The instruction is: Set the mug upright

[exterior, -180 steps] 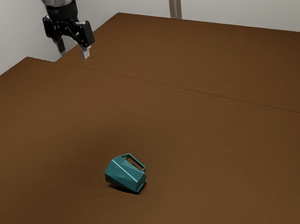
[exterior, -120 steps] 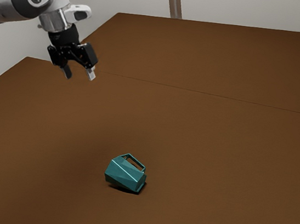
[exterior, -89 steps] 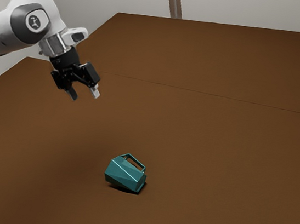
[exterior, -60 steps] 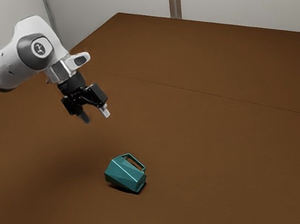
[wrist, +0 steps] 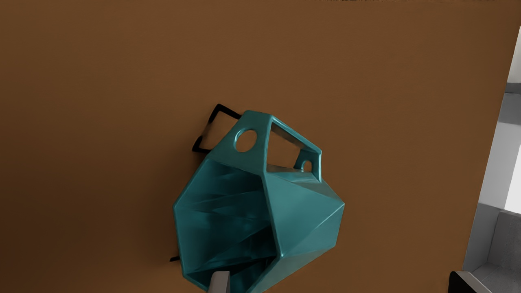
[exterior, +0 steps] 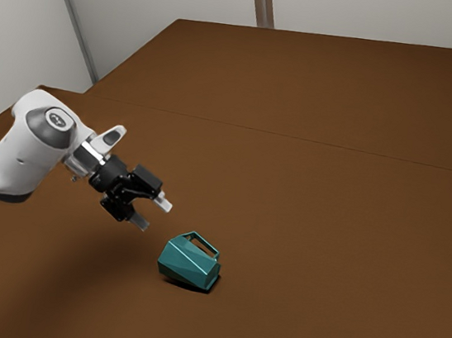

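Clearly, the flat brown bench (exterior: 328,216) stretches beneath my white-and-grey jointed arm (exterior: 25,147). I have the black jaws spread. Near them, the teal faceted mug (exterior: 187,264) lies tipped over, its open mouth towards them, angular handle (wrist: 254,120) attached.

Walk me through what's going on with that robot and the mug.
A robot arm is reaching over a brown table toward a teal mug, which lies on its side with its handle up and its mouth facing the arm. The jaws are open and close to the mug, but not holding it. The job is to set it upright, which isn't done; the arm looks to be lining up a grasp.
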Robot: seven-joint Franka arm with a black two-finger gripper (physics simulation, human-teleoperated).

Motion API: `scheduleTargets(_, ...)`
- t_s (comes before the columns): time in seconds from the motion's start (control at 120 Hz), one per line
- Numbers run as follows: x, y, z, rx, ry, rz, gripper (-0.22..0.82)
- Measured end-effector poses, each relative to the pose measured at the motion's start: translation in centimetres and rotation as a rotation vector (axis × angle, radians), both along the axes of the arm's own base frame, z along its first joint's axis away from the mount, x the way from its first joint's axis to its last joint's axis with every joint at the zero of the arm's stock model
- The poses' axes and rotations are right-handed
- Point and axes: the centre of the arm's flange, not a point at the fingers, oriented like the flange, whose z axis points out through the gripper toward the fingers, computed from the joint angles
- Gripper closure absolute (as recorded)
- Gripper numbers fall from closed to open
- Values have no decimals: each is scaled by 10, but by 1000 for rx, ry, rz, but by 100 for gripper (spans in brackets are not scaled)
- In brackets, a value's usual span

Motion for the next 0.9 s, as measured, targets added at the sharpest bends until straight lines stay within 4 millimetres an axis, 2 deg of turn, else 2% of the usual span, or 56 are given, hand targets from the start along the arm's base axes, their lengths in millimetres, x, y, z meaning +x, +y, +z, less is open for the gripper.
scheduleTargets(0.217,-12,-1,-24,-67,-40,17,2)
scheduleTargets(0.408,-12,-1,-42,-91,-77,12,2)
scheduleTargets(0.667,-18,-5,-59,-95,-112,-29,2)
scheduleTargets(0.9,-20,-12,-61,-88,-149,-79,2)
